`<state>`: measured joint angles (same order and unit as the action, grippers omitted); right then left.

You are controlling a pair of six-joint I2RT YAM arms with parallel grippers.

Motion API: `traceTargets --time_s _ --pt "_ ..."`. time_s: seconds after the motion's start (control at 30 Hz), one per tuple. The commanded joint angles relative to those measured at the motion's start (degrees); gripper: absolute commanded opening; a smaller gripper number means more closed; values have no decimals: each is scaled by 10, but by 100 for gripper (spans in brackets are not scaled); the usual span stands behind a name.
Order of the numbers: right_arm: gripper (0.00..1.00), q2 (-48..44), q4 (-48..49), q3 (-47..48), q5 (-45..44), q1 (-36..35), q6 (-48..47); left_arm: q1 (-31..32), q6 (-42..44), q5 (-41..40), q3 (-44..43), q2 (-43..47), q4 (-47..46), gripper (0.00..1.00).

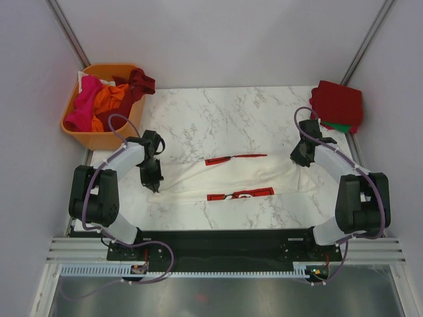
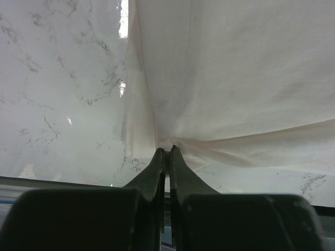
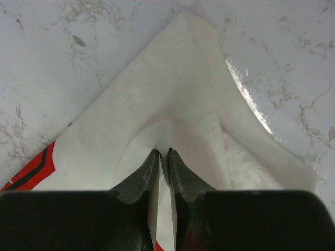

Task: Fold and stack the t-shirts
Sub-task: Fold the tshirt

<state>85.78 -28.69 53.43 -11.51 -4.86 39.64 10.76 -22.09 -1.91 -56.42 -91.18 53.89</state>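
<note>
Our left gripper (image 2: 166, 150) is closed tight on the white shirt (image 1: 254, 177), and our right gripper is opening at it. We should let go of both ends and leave the folded shirt lying.

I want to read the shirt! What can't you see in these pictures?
- Top view: the white t-shirt is folded over, so only red strips of its print show.
- Top view: the shirts in the basket are tangled; their count is unclear.
- Top view: the green shirt lies mostly under the red shirt.
</note>
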Motion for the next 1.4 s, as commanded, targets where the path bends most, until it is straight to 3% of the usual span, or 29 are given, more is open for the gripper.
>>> traceTargets --time_s 0.0,0.07,0.1,0.13,0.23,0.33,0.43,0.53,0.67,0.97,1.27,1.37 --pt "21 10 30 39 -5 17 -11 5 -11 -19 -15 1 8 2" --pt "50 5 31 31 0 17 -17 9 -9 -15 -15 -9 8 5" --pt "73 2 31 17 0 16 -18 11 -7 -14 -16 -14 9 9" --pt "80 -5 30 10 0 17 -19 15 -7 -12 -16 -15 9 26" --pt "92 -22 33 -12 -9 17 -22 23 -7 -6 -16 -12 10 64" --pt "94 -43 26 -4 -8 17 -28 23 -9 -15 -19 10 14 83" --pt "94 -76 -5 32 -39 18 -44 23 -14 -40 -45 45 25 92" --pt "98 -126 -23 47 -83 28 -57 24 -24 -83 -85 85 45 93" --pt "98 -170 -24 12 34 113 -43 28 -36 -120 -101 153 40 94" --pt "98 -263 -27 -150 207 116 41 69 -58 -13 11 305 -25 90" --pt "97 -285 8 -255 184 116 59 76 -65 10 43 383 -46 89" --pt "87 -241 35 -257 178 116 57 76 -67 4 47 391 -50 89"
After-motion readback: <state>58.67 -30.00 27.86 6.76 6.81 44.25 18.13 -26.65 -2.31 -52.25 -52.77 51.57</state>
